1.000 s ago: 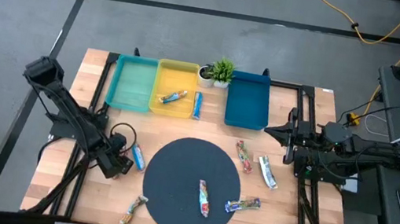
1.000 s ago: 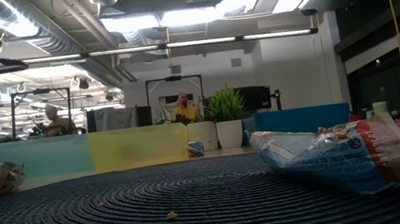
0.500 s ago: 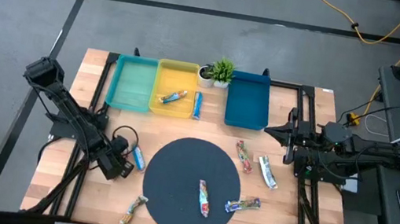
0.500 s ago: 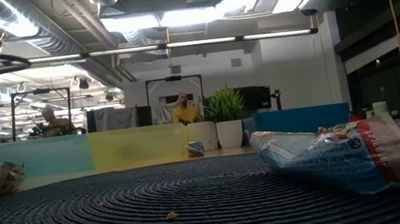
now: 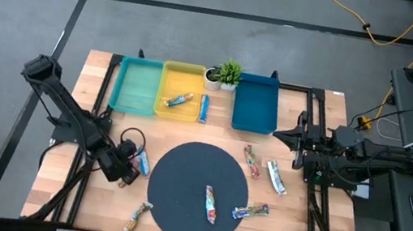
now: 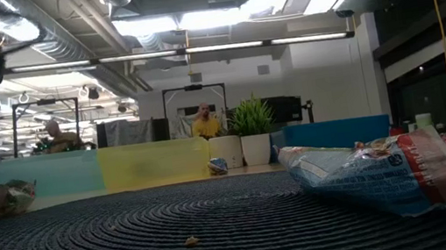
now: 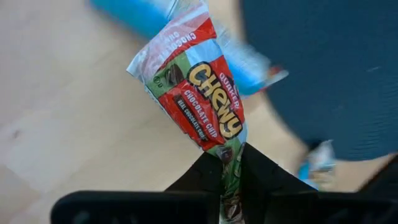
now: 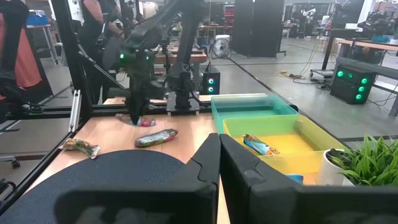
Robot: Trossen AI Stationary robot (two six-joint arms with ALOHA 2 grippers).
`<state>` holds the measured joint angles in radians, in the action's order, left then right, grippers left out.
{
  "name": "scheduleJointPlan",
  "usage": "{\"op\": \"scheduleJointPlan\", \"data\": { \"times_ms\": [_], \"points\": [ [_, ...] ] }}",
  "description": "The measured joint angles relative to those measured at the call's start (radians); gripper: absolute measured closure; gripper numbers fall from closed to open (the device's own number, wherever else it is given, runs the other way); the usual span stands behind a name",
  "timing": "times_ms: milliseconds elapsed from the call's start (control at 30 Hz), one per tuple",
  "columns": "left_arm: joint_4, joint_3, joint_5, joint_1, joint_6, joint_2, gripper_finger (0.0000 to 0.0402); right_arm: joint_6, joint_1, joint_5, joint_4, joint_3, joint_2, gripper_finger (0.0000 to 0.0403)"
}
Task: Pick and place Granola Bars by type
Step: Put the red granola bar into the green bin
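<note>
Risk: the red Chewy bar is pinched only by its tail seal, so it could swing or slip out in transit; a blue bar lying just beside could be nudged.
Left gripper: closed narrowly on the red bar's end, held above the wood at 9 o'clock of the round mat.
Right gripper: fingers pressed together, nothing held; parked at the table's 3 o'clock edge.
Bars: one in the yellow tray, one just beside it at 3 o'clock, one on the mat, others scattered from 2 to 4 o'clock and at 7 o'clock.
Judged next: a tray at 12 o'clock is chosen by type.
</note>
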<state>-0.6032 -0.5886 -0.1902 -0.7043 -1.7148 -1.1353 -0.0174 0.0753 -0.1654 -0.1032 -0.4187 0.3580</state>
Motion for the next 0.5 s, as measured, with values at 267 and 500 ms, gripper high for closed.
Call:
{"op": "scheduleJointPlan", "data": {
  "times_ms": [267, 500],
  "points": [
    [-0.007, -0.120, -0.154, 0.100, 0.264, 0.129, 0.0383, 0.000, 0.000, 0.000, 0.000, 0.000, 0.000, 0.0390],
    [-0.007, -0.206, -0.170, 0.254, 0.499, 0.183, 0.0383, 0.000, 0.000, 0.000, 0.000, 0.000, 0.000, 0.0390]
  ]
}}
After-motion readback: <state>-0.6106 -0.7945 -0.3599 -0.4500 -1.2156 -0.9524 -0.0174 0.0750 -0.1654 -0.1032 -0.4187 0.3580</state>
